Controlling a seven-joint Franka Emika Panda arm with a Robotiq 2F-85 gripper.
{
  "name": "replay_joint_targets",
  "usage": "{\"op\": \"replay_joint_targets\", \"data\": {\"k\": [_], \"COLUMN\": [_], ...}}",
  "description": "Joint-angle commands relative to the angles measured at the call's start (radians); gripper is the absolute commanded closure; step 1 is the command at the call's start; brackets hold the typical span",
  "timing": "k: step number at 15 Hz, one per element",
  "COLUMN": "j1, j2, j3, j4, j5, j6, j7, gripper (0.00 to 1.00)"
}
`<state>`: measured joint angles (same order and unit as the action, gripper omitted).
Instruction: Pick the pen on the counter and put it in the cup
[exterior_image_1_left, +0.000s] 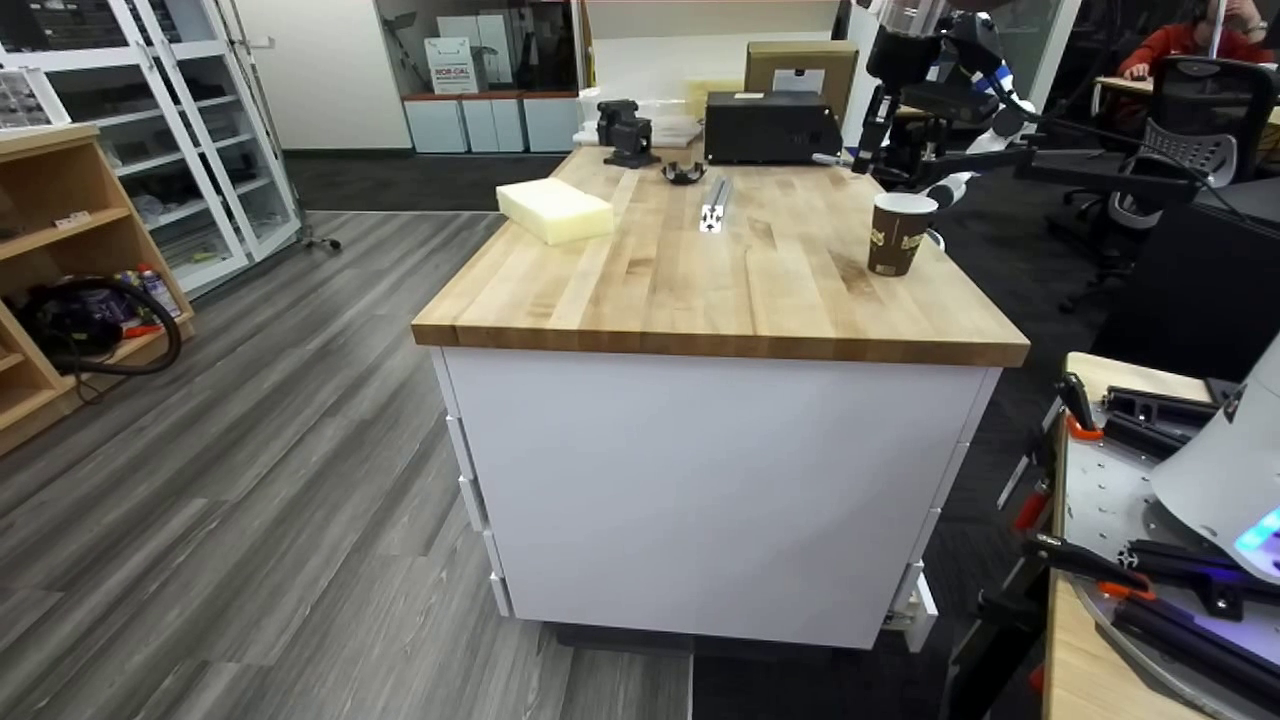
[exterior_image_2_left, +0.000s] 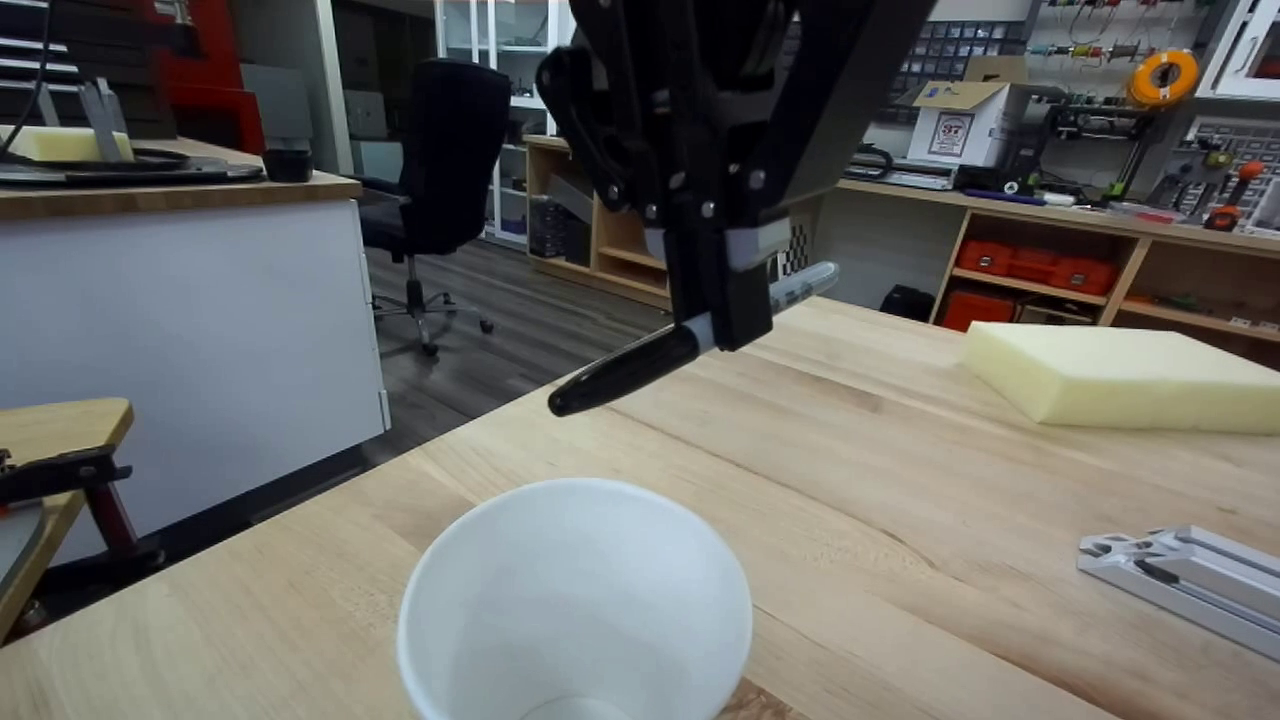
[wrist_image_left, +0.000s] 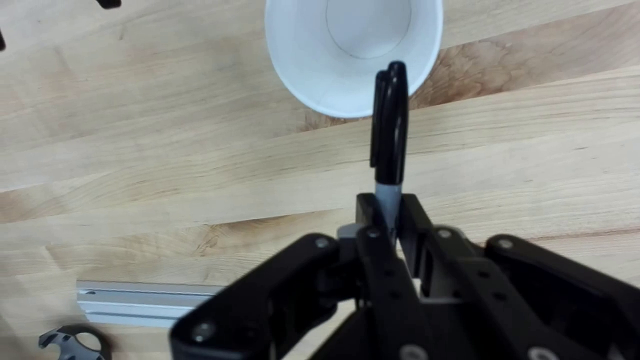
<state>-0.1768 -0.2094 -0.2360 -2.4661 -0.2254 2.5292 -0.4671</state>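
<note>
The cup (exterior_image_1_left: 893, 245) is dark brown with a pale rim and stands upright near the counter's (exterior_image_1_left: 680, 300) edge. Its white inside shows empty in an exterior view (exterior_image_2_left: 590, 600) and in the wrist view (wrist_image_left: 310, 55). My gripper (exterior_image_2_left: 718, 300) is shut on the pen (exterior_image_2_left: 630, 372), around its grey barrel. The pen is held tilted in the air, black cap end lower and pointing towards the cup's side. In the wrist view the fingertips (wrist_image_left: 389, 212) grip the pen (wrist_image_left: 392, 130), and its cap tip overlaps the cup's near rim. The pen is above the rim and apart from the cup.
A pale yellow foam block (exterior_image_2_left: 1120, 380) and a silver metal profile (exterior_image_2_left: 1190, 585) lie on the counter. A black bracket (wrist_image_left: 82, 345) lies near the profile. A black box (exterior_image_1_left: 772, 128) and a black vise-like device (exterior_image_1_left: 627, 135) stand at the far end.
</note>
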Motion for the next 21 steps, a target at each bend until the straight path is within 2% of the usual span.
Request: {"op": "replay_joint_targets", "data": {"k": [1, 12, 21], "j1": [-0.016, -0.033, -0.014], "j2": [-0.050, -0.114, -0.210], "j3": [0.000, -0.035, -0.106], "j4": [-0.054, -0.155, -0.282], "j5": [-0.024, -0.017, 0.041], "j6": [0.054, 0.226, 0.385], "j7": [0.033, 0.018, -0.005], "gripper": [0.94, 0.93, 0.94]}}
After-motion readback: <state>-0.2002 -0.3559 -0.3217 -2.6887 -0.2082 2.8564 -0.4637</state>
